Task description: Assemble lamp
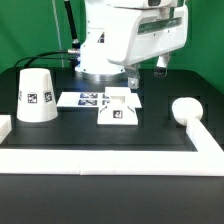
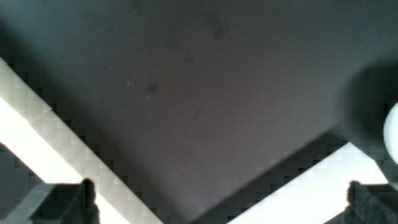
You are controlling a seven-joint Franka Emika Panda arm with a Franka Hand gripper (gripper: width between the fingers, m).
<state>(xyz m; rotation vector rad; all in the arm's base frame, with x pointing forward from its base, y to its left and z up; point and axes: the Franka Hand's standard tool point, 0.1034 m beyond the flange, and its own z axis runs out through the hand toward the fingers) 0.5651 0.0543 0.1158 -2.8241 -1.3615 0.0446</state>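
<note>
In the exterior view the white cone shade [image 1: 37, 96] stands at the left. The small blocky base [image 1: 117, 110] sits in the middle, and the round-headed bulb [image 1: 184, 110] lies at the right. All three rest apart on the black table. My gripper [image 1: 132, 72] hangs under the white arm, behind and above the base, touching no part. In the wrist view my gripper [image 2: 217, 200] is open and empty. Its two dark fingertips [image 2: 64, 200] stand wide apart over bare dark table. No lamp part is clearly seen there; a white rounded edge [image 2: 390, 140] shows at the rim.
The marker board [image 1: 84, 99] lies flat just behind the base. A raised white border [image 1: 110, 160] runs along the table's front and sides. It shows in the wrist view as pale bands [image 2: 39, 125]. Cables hang behind the arm.
</note>
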